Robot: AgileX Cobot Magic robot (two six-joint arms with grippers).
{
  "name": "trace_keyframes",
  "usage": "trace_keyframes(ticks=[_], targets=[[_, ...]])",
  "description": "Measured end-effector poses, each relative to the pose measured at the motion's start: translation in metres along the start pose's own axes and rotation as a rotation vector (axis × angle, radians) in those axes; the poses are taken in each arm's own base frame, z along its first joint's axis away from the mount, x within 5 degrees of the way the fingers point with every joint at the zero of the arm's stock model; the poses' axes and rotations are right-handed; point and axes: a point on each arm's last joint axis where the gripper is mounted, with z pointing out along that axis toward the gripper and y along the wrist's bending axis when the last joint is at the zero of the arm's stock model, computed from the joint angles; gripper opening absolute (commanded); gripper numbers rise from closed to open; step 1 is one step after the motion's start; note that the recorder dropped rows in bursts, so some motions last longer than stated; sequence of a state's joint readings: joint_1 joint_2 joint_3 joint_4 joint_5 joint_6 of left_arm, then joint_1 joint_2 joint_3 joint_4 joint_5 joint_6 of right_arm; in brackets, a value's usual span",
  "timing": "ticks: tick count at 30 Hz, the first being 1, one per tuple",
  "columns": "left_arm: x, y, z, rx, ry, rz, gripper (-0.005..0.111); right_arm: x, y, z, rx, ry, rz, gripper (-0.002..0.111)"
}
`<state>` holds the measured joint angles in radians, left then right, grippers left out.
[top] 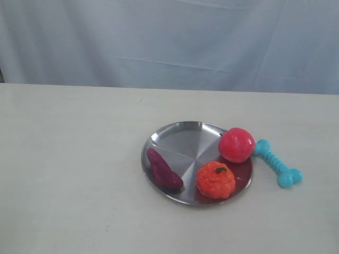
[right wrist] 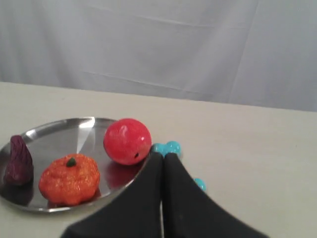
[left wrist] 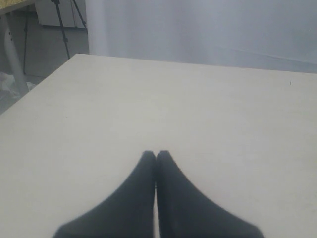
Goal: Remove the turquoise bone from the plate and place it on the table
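Observation:
The turquoise bone [top: 277, 163] lies on the off-white table [top: 69, 169] just right of the steel plate [top: 183, 138], one knob close to the plate's rim. In the right wrist view its knobs [right wrist: 166, 147] peek out behind my right gripper [right wrist: 163, 155], which is shut with nothing in it; the shaft is hidden by the fingers. My left gripper [left wrist: 155, 153] is shut and empty over bare table, away from the plate. Neither gripper shows in the exterior view.
On the plate sit a red ball [top: 236, 144], an orange pumpkin toy [top: 215, 180] and a dark purple toy [top: 163, 169]. A pale blue curtain [top: 169, 37] hangs behind the table. The table's left edge [left wrist: 34, 89] and a tripod [left wrist: 62, 22] show beyond it.

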<state>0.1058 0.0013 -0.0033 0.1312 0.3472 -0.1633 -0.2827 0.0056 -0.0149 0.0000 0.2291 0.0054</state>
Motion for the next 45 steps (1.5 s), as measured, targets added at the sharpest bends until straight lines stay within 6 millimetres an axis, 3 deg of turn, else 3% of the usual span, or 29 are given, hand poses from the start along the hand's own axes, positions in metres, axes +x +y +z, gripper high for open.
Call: trace_keyframes(ticks=[6, 45], targets=[[0.000, 0.000, 0.000, 0.000, 0.000, 0.000, 0.000, 0.014, -0.001, 0.000, 0.005, 0.116, -0.013, -0.001], [0.000, 0.000, 0.000, 0.000, 0.000, 0.000, 0.000, 0.015, -0.001, 0.000, 0.006, 0.125, -0.013, -0.001]])
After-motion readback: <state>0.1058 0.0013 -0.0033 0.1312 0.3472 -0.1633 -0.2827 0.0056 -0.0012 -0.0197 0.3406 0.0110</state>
